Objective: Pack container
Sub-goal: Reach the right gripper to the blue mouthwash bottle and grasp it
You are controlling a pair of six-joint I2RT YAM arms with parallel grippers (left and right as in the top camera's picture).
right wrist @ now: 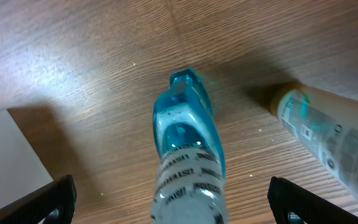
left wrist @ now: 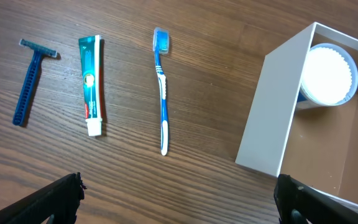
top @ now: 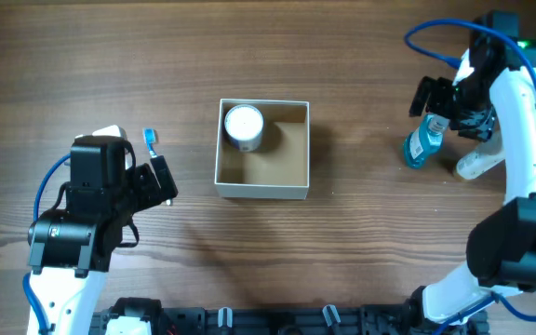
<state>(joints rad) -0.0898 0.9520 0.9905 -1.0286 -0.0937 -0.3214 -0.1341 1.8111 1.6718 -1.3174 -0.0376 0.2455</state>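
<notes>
The right gripper (top: pixel 435 107) is spread wide, its fingers apart on either side of a blue bottle (right wrist: pixel 185 155) and touching nothing that shows; the bottle's clear label carries bands of dark print too blurred to read. Just beside it stands a pale bottle (right wrist: pixel 328 143) with a teal mark and fine print, also unreadable. The left gripper (left wrist: pixel 182 199) gapes equally wide with nothing between its fingers, above bare table (top: pixel 342 56). Ahead of it lie a toothbrush (left wrist: pixel 161 87), a green tube (left wrist: pixel 91 84) with a white cap and lettering too small to make out, and a blue razor (left wrist: pixel 28 81), side by side and apart. The container (top: pixel 261 193) sits mid-table between the arms, with a white jar (top: pixel 244 126) in one corner
</notes>
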